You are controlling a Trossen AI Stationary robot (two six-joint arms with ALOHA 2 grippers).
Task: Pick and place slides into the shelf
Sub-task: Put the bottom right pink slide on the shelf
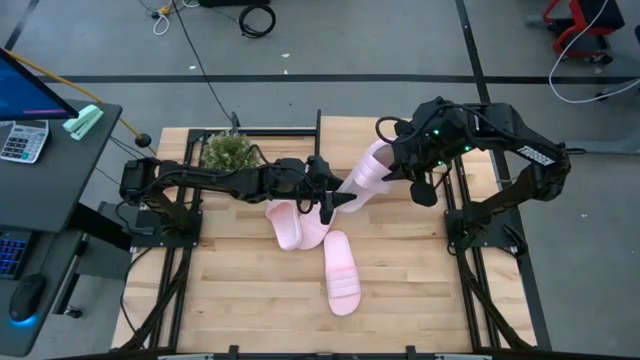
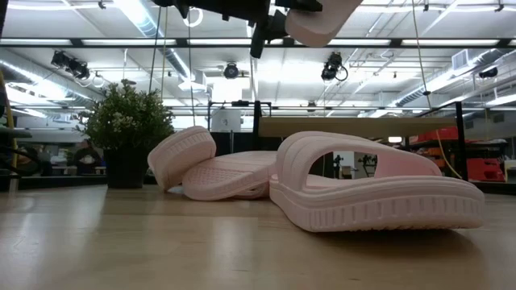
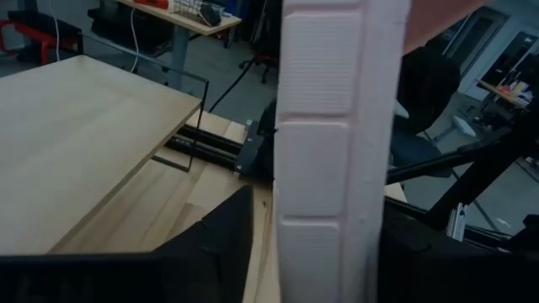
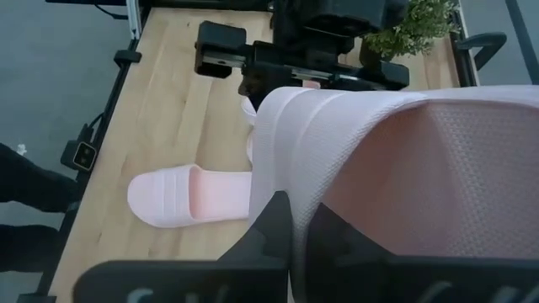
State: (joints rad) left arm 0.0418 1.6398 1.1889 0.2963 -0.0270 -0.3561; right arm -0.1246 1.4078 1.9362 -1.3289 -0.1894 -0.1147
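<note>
My right gripper fingers clamp the raised slide; left gripper fingers straddle it, grip unclear, so a mistimed release drops it short of the shelf.

Four slides are seen, and all are coloured pale pink. The raised slide is marked with a fine dotted grid on its sole. The flat slide is ribbed along its edge. The table is made of light yellow wood in long planks. The arms are painted black. A green plant is kept in a dark pot.
</note>
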